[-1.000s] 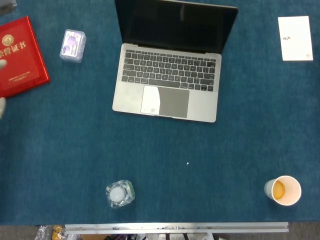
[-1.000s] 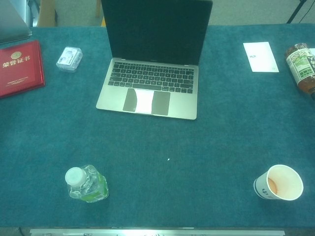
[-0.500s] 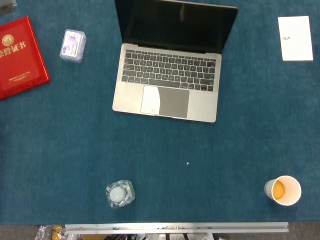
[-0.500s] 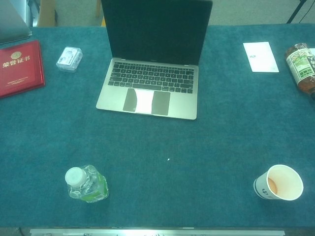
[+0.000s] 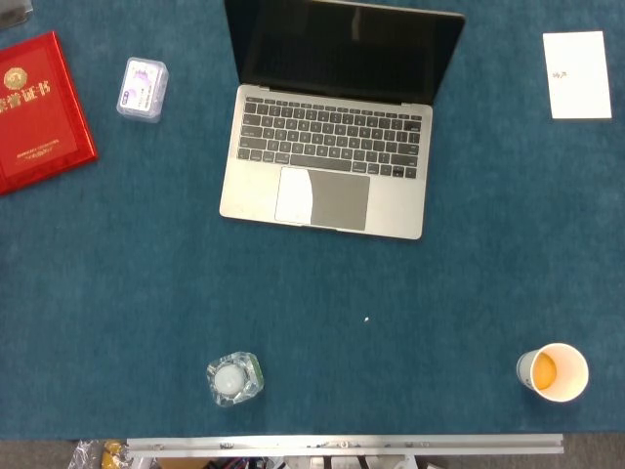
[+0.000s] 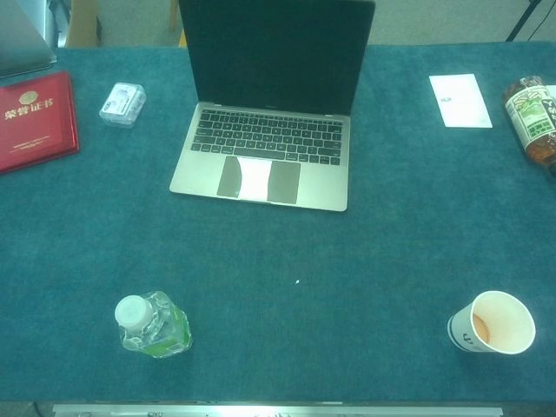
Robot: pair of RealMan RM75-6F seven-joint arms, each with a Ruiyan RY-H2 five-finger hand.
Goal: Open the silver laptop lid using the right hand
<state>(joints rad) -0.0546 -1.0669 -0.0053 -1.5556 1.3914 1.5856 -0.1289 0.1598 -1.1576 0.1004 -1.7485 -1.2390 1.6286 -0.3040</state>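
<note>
The silver aluminium laptop [image 5: 327,161] stands open on blue felt tabletop [image 5: 391,293]; its lid top is cropped. Neither hand is visible; finger state cannot be told.

Blue-green table [image 5: 146,283]: open laptop [image 5: 327,166] far centre, red book [image 5: 39,107] far left, water bottle [image 6: 152,326] near left, paper cup [image 5: 553,371] near right.

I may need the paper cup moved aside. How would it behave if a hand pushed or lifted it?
The paper cup stands upright with no lid and a little orange liquid at the bottom, so it is probably light and apt to tip and spill if pushed high. Its thin wall would likely crumple under a firm squeeze.
</note>
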